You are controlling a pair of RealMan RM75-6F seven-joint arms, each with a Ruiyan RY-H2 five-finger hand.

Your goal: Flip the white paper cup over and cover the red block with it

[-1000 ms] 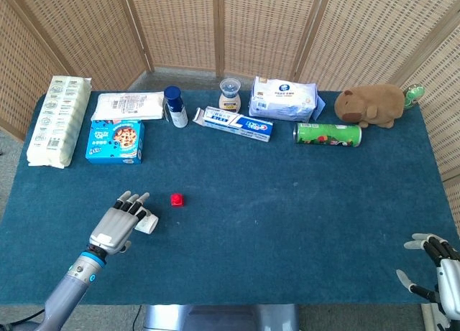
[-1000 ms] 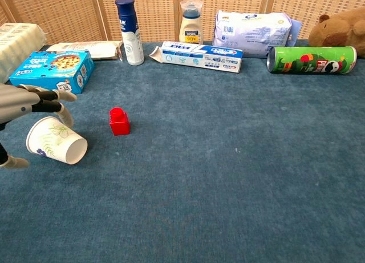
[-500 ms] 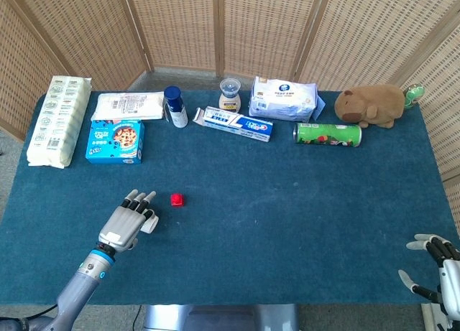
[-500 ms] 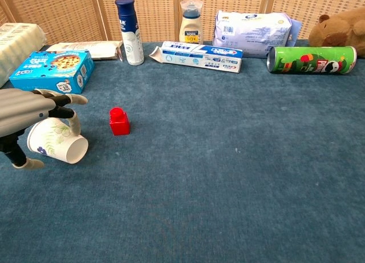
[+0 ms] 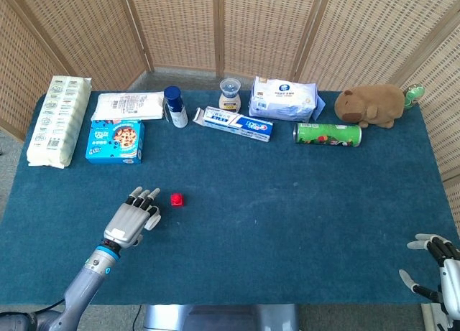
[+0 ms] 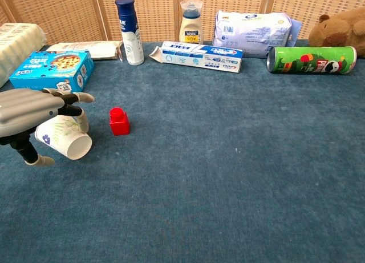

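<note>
Lying on its side under the left hand (image 6: pixel 28 112), the white paper cup (image 6: pixel 65 137) sits within its spread fingers, near the red block (image 6: pixel 118 121); whether they grip it is unclear. Blue carpeted surface (image 5: pixel 287 223), wicker screens (image 5: pixel 266 29) behind, right hand (image 5: pixel 438 266) open

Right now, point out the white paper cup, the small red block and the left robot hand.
White paper cup (image 6: pixel 67 140), chest view, on its side wall.
Small red block (image 6: pixel 119 122), chest view, front face.
Left robot hand (image 6: pixel 25 112), chest view, back of hand.
</note>
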